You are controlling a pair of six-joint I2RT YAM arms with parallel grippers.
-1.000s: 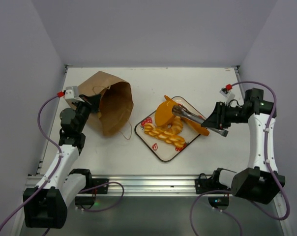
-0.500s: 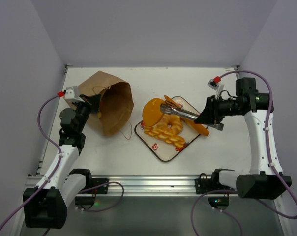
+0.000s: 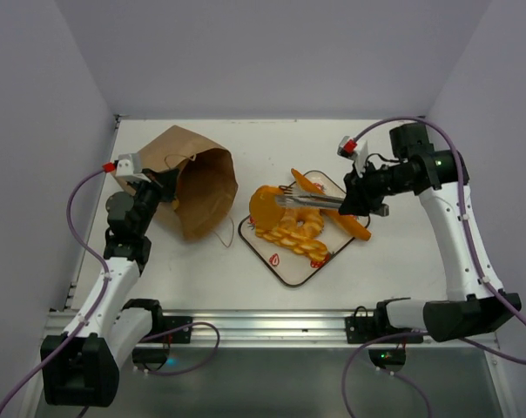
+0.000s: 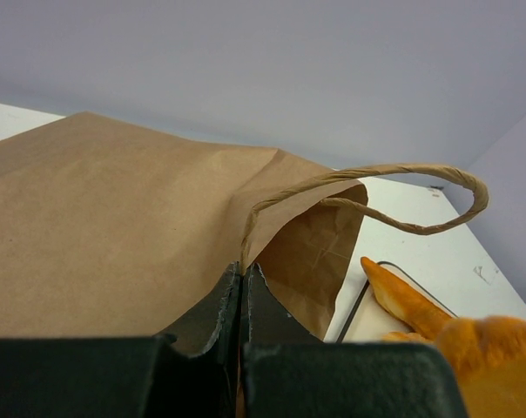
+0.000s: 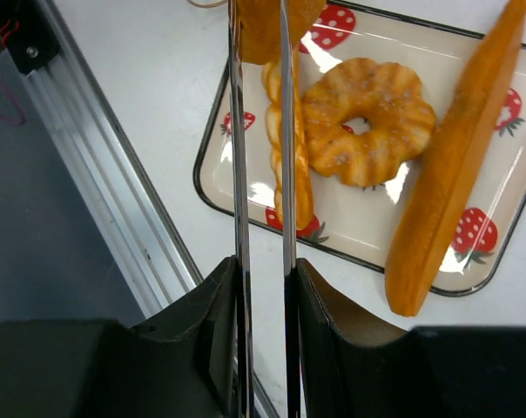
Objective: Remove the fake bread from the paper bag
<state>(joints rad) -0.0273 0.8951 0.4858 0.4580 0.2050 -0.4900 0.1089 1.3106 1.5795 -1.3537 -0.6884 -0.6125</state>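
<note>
Right gripper (image 3: 344, 206) clamps metal tongs holding a round fake bread with a flat orange underside above the white strawberry-printed tray (image 5: 350, 225); left gripper (image 4: 243, 272) is pinched tight on the rim of the tall brown kraft paper bag (image 3: 198, 178).

The bag lies on its side left of the tray, mouth toward it; its contents cannot be told. The ring doughnut (image 5: 367, 122), braided loaf (image 5: 300, 183) and long baguette (image 5: 455, 165) lie on the tray. Hazard: this bread sits between the tongs' slim metal arms (image 5: 239, 174), apparently near their tips, though the wrist view crops the contact. Glossy plastic may slip or pivot; released high or on edge, the bread could roll off the tray or strike the loaf. The thin paper rim may tear if the left arm pulls.
</note>
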